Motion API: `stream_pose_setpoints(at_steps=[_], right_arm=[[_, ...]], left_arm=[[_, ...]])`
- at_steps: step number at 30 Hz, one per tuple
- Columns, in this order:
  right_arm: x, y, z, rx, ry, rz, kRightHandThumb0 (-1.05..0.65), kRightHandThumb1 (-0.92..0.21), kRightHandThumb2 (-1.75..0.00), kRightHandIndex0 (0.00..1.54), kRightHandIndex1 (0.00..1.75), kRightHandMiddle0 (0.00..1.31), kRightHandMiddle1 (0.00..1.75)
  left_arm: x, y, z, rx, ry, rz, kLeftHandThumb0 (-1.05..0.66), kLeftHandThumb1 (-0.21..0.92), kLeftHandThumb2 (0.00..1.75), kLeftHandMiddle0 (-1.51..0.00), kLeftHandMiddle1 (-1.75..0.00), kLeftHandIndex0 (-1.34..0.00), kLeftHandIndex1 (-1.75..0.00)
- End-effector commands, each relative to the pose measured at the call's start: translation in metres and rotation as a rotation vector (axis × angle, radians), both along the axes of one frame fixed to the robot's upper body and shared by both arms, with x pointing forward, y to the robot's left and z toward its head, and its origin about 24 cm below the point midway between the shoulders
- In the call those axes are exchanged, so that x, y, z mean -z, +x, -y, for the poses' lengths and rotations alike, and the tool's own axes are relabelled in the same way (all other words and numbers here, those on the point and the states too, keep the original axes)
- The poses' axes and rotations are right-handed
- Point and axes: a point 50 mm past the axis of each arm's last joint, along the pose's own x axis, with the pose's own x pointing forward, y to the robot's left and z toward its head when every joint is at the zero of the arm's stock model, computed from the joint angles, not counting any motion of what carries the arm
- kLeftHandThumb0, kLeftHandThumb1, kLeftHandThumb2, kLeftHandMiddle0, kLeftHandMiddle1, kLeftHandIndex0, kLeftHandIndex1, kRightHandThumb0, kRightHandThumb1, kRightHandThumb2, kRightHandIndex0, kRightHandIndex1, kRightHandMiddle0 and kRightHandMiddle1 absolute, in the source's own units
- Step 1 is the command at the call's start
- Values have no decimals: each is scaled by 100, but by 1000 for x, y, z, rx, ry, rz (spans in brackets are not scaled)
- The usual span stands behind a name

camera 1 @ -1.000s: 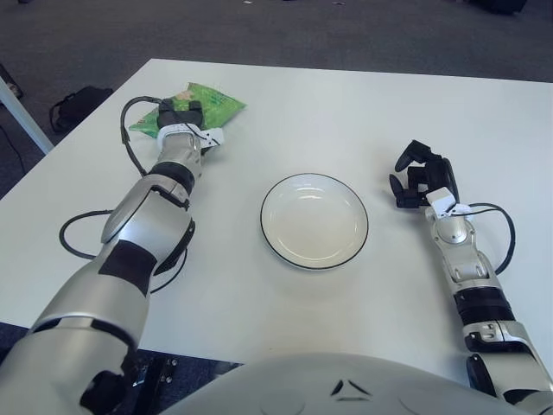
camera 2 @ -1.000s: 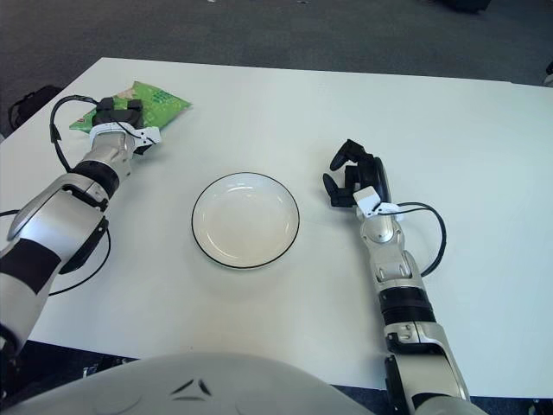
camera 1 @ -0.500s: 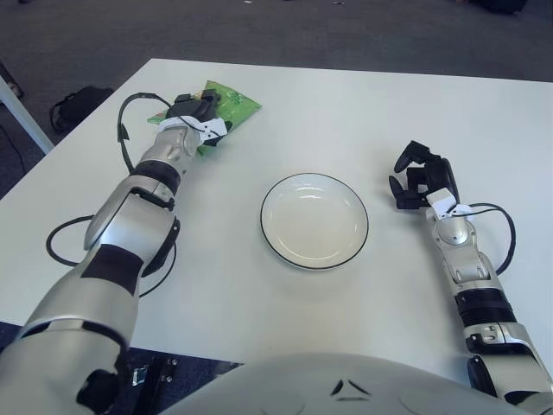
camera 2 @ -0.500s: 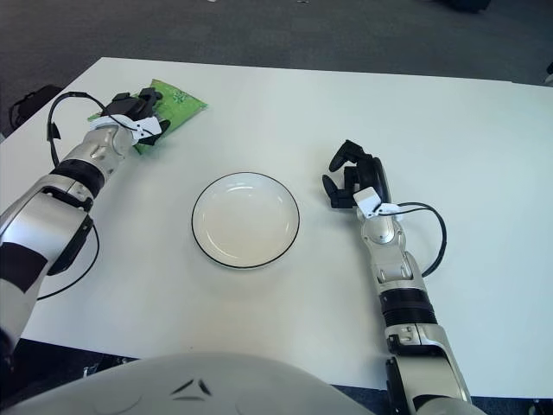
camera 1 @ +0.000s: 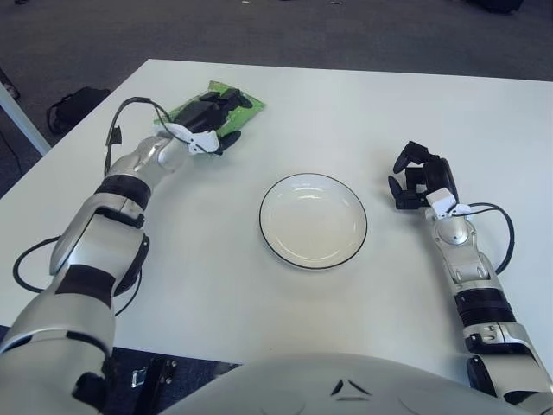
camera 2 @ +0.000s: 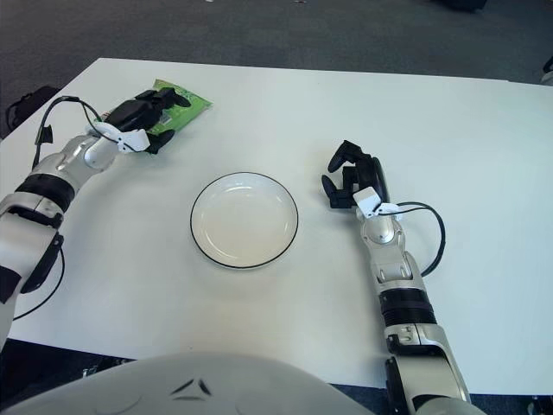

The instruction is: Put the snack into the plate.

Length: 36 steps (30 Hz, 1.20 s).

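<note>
A green snack bag [camera 1: 226, 97] shows at the far left of the white table, mostly covered by my left hand [camera 1: 216, 114], whose black fingers are open over it. In the right eye view the same bag [camera 2: 183, 98] sticks out beyond the hand [camera 2: 149, 117]. The white plate with a dark rim [camera 1: 313, 220] sits empty at the table's middle, to the right of and nearer than the bag. My right hand [camera 1: 418, 175] shows to the right of the plate with its fingers curled and nothing in them.
The white table [camera 1: 346, 112] ends in a far edge and a left edge close to the bag. Beyond lies dark carpet with a black bag [camera 1: 76, 104] on the floor at the left. Cables loop off both forearms.
My left hand has swung right and turned, pushing the green snack bag a short way to the right. The right hand and the plate have stayed where they were.
</note>
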Motion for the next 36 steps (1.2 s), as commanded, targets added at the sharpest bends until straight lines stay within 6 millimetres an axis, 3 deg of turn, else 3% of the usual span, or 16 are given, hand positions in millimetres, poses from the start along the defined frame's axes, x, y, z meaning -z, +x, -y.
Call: stream_pose_setpoints(at_steps=[1,6,12,18,23,28,36], right_arm=[[50,-25,1,23,16,-247,-52,-23,-143,130,175,69,175],[50,-25,1,22,11,-244,-52,-23,-142,130,175,69,175],[50,-25,1,19,-1,-243,-52,-24,-142,130,175,68,175],[49,-25,1,15,-12,-237,-52,-23,-142,130,175,69,175],[50,-25,2,14,-19,-234,-52,-23,-142,130,175,69,175],[50,-25,2,9,-26,-232,-52,-22,-143,130,175,69,175],[51,-25,2,5,-26,-243,-52,-22,-143,131,175,70,175]], left_arm=[[-6,-8,-15,47,-95,-67,-68,88,83,-21,-82,0,-115],[-12,-10,-19,89,-140,-111,-59,81,79,-21,-79,0,-117],[-21,-16,-21,137,-168,-113,-51,64,94,-30,-88,-6,-126],[-27,-19,-20,132,-145,-73,-48,61,99,-34,-92,-9,-129],[-29,-18,-18,74,-113,-27,-49,61,98,-33,-92,-9,-128],[-22,-7,-12,-96,-98,35,-53,64,91,-26,-90,-3,-126],[-11,9,-6,-298,-94,120,-61,81,73,-17,-73,0,-103]])
